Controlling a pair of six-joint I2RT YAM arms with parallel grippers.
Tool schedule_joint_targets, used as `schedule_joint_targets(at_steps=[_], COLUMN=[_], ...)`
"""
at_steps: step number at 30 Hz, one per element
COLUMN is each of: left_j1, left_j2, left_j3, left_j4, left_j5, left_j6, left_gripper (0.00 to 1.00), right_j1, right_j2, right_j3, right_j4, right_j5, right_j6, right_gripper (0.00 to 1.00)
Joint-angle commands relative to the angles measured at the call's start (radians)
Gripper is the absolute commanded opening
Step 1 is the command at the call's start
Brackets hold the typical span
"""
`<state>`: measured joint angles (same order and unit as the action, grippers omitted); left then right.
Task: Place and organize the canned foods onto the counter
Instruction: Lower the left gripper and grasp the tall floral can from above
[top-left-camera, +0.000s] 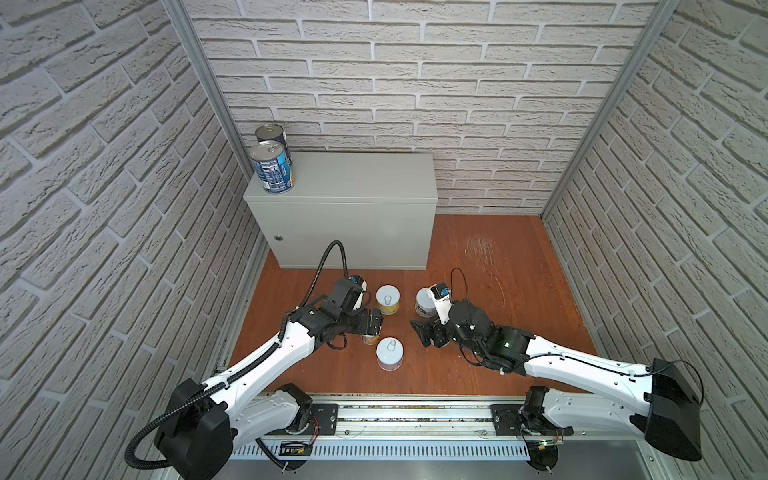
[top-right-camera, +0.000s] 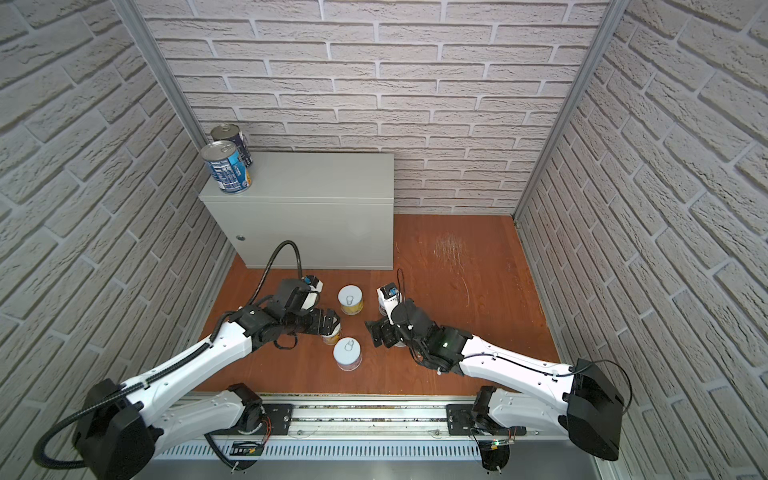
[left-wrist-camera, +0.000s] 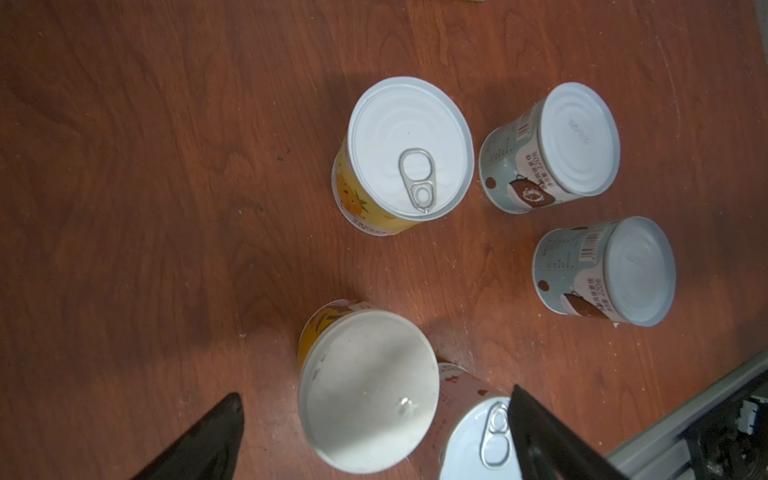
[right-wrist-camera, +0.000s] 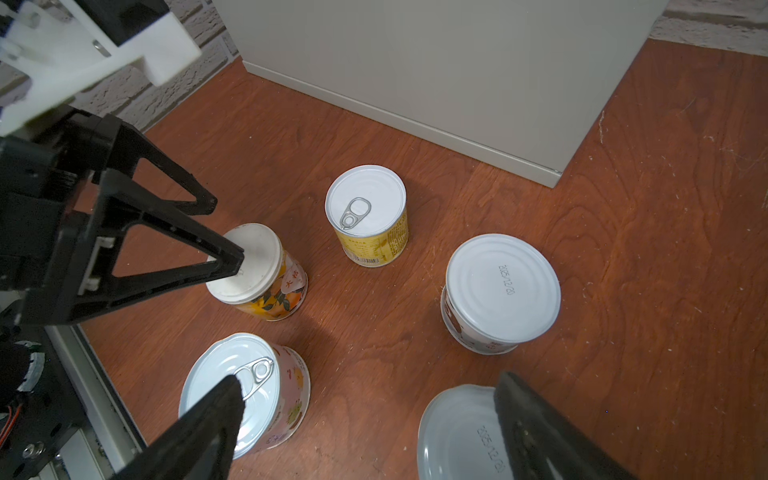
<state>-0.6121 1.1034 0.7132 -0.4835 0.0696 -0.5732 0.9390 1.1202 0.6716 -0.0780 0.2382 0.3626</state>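
Observation:
Two tall dark-blue cans (top-left-camera: 272, 168) (top-right-camera: 226, 166) stand at the left end of the grey counter (top-left-camera: 357, 183) (right-wrist-camera: 436, 75). Several short cans stand on the wooden floor. My left gripper (left-wrist-camera: 376, 395) (top-left-camera: 372, 322) is open just above the orange-labelled can (left-wrist-camera: 365, 390) (right-wrist-camera: 266, 278), a finger at each side. My right gripper (right-wrist-camera: 369, 381) (top-left-camera: 428, 332) hangs open over bare floor between the pink can (right-wrist-camera: 245, 395) (top-left-camera: 390, 353) and a white can (right-wrist-camera: 457, 432). A yellow can (top-left-camera: 388, 299) (right-wrist-camera: 365, 212) and another white can (right-wrist-camera: 500, 291) (top-left-camera: 424, 302) stand towards the counter.
Brick-patterned walls close the cell on three sides, with metal posts in the back corners. A metal rail (top-left-camera: 415, 415) carrying both arm bases runs along the front. The reddish floor (top-left-camera: 498, 257) to the right of the counter is bare and scratched.

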Motion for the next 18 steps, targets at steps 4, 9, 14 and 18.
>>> schedule_joint_targets(at_steps=[4,9,14,18], left_j1=[-0.009,-0.010,-0.009,-0.012], left_j2=[0.064,0.082,0.088,0.112], left_j3=[-0.002,0.001,-0.012,-0.014], left_j4=[0.054,0.044,0.054,0.061], left_j5=[0.010,0.009,0.001,0.004], left_j6=[0.007,0.019,0.024,0.026], left_gripper=[0.98,0.98,0.98,0.94], right_j1=[0.006,0.006,0.007,0.006], right_j2=[0.014,0.015,0.024,0.036], right_j3=[0.042,0.045,0.048,0.056], right_j4=[0.031,0.023,0.017,0.018], right_j5=[-0.006,0.001,0.008,0.008], right_j6=[-0.004,-0.004,-0.002,-0.001], right_gripper=[0.95,0.95,0.95,0.95])
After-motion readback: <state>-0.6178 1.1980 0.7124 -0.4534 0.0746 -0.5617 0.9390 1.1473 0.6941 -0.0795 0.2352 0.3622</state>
